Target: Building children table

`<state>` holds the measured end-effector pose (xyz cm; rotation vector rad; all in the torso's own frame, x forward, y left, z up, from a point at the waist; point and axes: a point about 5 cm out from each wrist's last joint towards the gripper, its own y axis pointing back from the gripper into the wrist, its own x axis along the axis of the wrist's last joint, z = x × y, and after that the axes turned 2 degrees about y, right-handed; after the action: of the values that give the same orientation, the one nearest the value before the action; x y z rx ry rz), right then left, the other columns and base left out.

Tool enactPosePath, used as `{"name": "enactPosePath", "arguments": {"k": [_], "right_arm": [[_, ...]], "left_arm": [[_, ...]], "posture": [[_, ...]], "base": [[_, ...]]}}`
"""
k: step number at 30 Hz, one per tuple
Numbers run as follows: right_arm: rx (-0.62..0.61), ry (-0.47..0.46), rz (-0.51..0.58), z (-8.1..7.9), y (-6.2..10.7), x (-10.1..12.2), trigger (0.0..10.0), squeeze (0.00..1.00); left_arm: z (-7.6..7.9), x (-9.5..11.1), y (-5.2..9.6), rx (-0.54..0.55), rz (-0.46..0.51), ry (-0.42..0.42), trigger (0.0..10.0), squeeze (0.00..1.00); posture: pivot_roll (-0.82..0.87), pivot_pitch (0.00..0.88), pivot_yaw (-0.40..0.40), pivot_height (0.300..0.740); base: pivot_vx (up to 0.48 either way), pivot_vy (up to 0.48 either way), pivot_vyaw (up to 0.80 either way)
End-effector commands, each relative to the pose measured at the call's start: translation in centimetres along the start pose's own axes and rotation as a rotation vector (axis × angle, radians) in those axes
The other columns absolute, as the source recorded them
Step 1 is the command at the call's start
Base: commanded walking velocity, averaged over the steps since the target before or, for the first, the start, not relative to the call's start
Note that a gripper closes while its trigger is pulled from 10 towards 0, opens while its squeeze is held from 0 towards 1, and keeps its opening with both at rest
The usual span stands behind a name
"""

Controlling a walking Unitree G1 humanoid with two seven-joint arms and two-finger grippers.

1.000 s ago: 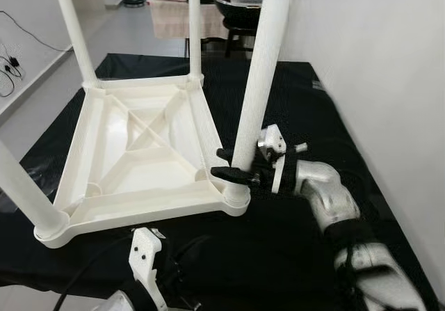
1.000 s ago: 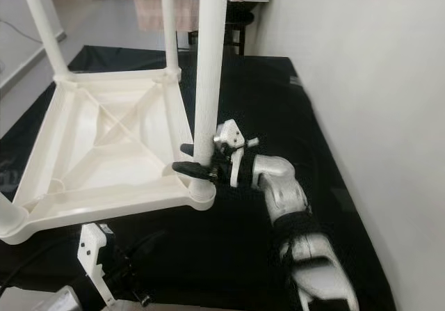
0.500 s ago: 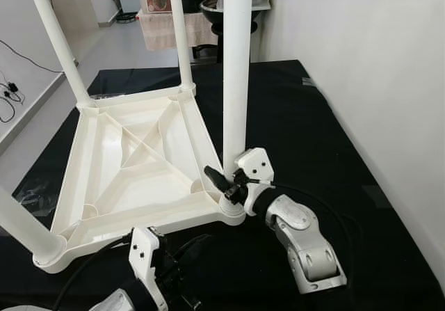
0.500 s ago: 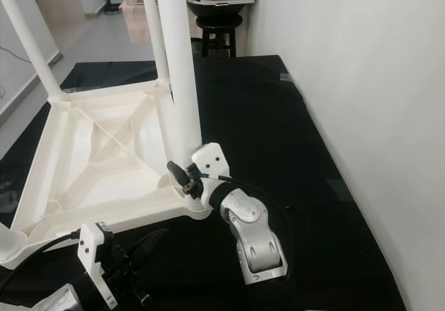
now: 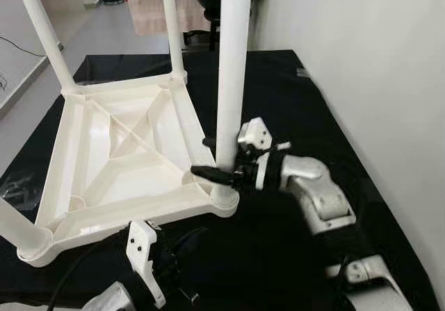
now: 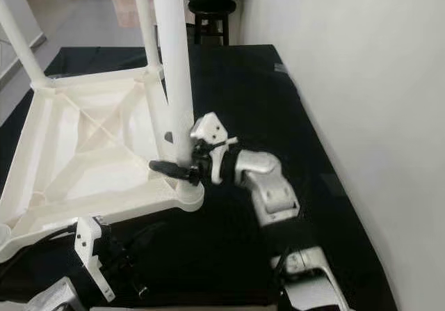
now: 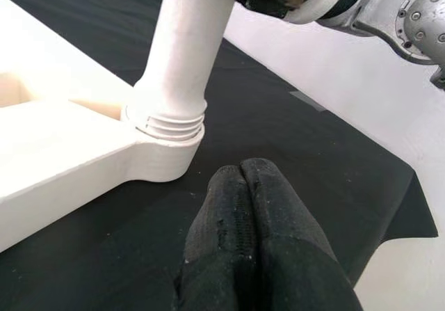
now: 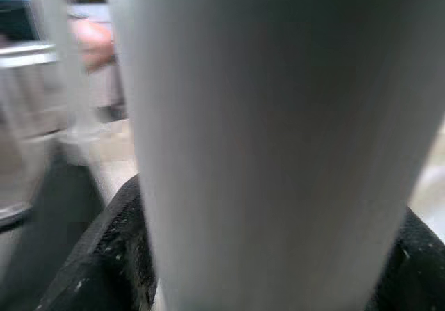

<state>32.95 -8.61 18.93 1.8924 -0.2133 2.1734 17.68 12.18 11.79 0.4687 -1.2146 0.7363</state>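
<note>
Black mat (image 5: 327, 109) carries our upside-down table (image 5: 118, 151). Four legs look in. Our right gripper (image 5: 217, 159) hugs the near-corner leg (image 5: 229, 81), maybe tightening; left gripper (image 7: 243, 206) is closed, empty.

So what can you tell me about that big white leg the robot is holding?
The leg is a thick, smooth, creamy white tube that looks like plastic. It stands upright in the corner socket of the upside-down table top, with screw threads showing at its base. The right gripper is clamped around it just above the socket.
</note>
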Motion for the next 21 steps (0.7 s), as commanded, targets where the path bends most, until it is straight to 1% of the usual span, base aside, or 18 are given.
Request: {"name": "enactPosePath", "arguments": {"k": [1, 2, 3, 4, 5, 6, 7, 8, 9, 11, 12, 16, 17, 19, 20, 21], "right_arm": [[0.106, -0.026, -0.054, 0.3, -0.4, -0.7, 10.0, 0.0], [0.141, -0.036, -0.07, 0.7, -0.4, -0.7, 10.0, 0.0], [0.141, -0.036, -0.07, 0.7, -0.4, -0.7, 10.0, 0.0], [0.129, -0.053, -0.082, 1.8, -0.5, -0.7, 10.0, 0.0], [0.111, -0.062, -0.084, 2.4, -0.6, -0.6, 10.0, 0.0], [0.111, -0.062, -0.084, 2.4, -0.6, -0.6, 10.0, 0.0], [0.098, -0.082, -0.081, 3.0, -0.6, -0.5, 2.8, 0.0], [0.098, -0.082, -0.081, 3.0, -0.6, -0.5, 2.8, 0.0], [0.103, -0.102, -0.068, 3.3, -0.3, -0.5, 0.0, 0.0], [0.079, -0.116, -0.059, 3.6, 0.3, -0.7, 0.0, 0.0], [0.079, -0.116, -0.059, 3.6, 0.3, -0.7, 0.0, 0.0], [0.058, -0.11, -0.052, 3.8, 1.3, -1.2, 0.0, 0.0], [0.037, -0.1, -0.06, 3.8, 1.8, -1.5, 0.0, 0.0], [0.017, -0.088, -0.069, 4.0, 2.3, -1.8, 0.0, 0.0], [-0.028, -0.082, -0.075, 3.9, 2.9, -2.2, 0.0, 0.0], [-0.106, -0.078, -0.086, 3.7, 3.6, -2.8, 0.0, 0.0]], "left_arm": [[0.0, -0.5, 0.0, 0.011, -0.015, 0.004, 10.0, 0.0], [0.0, -0.6, 0.0, 0.012, -0.015, 0.003, 10.0, 0.0], [0.0, -0.6, 0.0, 0.012, -0.015, 0.003, 10.0, 0.0], [0.0, -0.6, 0.0, 0.015, -0.015, 0.001, 10.0, 0.0], [0.0, -0.7, 0.0, 0.016, -0.014, -0.001, 10.0, 0.0], [0.0, -0.7, 0.0, 0.016, -0.014, -0.001, 10.0, 0.0], [0.0, -0.7, 0.0, 0.019, -0.013, -0.003, 10.0, 0.0], [0.0, -0.7, 0.0, 0.019, -0.013, -0.003, 10.0, 0.0], [0.0, -0.7, -0.1, 0.02, -0.013, -0.003, 10.0, 0.0], [0.0, -0.7, -0.1, 0.02, -0.011, -0.003, 10.0, 0.0], [0.0, -0.7, -0.1, 0.02, -0.011, -0.003, 10.0, 0.0], [0.0, -0.8, -0.1, 0.019, -0.01, -0.002, 10.0, 0.0], [0.1, -0.7, -0.1, 0.018, -0.009, 0.0, 10.0, 0.0], [0.1, -0.7, -0.1, 0.017, -0.008, 0.0, 10.0, 0.0], [0.1, -0.7, -0.1, 0.017, -0.007, 0.001, 10.0, 0.0], [0.2, -0.7, 0.0, 0.016, -0.007, 0.002, 10.0, 0.0]], "posture": [[0.05, 0.051, -0.045, 0.74], [0.06, 0.047, -0.049, 0.74], [0.06, 0.047, -0.049, 0.74], [0.07, 0.044, -0.06, 0.74], [0.07, 0.043, -0.061, 0.74], [0.07, 0.043, -0.061, 0.74], [0.07, 0.044, -0.061, 0.74], [0.07, 0.044, -0.061, 0.74], [0.07, 0.043, -0.063, 0.74], [0.07, 0.044, -0.064, 0.74], [0.07, 0.044, -0.064, 0.74], [0.07, 0.045, -0.062, 0.74], [0.06, 0.049, -0.061, 0.74], [0.06, 0.049, -0.061, 0.74], [0.06, 0.057, -0.062, 0.74], [0.06, 0.061, -0.068, 0.74]], "base": [[0.0, 0.0, 0.0], [0.0, 0.0, 0.0], [0.0, 0.0, 0.0], [0.0, 0.0, 0.0], [0.0, 0.0, 0.0], [0.0, 0.0, 0.0], [0.0, 0.0, 0.0], [0.0, 0.0, 0.0], [0.0, 0.0, 0.0], [0.0, 0.0, 0.0], [0.0, 0.0, 0.0], [0.0, 0.0, 0.0], [0.0, 0.0, 0.0], [0.0, 0.0, 0.0], [0.0, 0.0, 0.0], [0.0, 0.0, 0.0]]}}
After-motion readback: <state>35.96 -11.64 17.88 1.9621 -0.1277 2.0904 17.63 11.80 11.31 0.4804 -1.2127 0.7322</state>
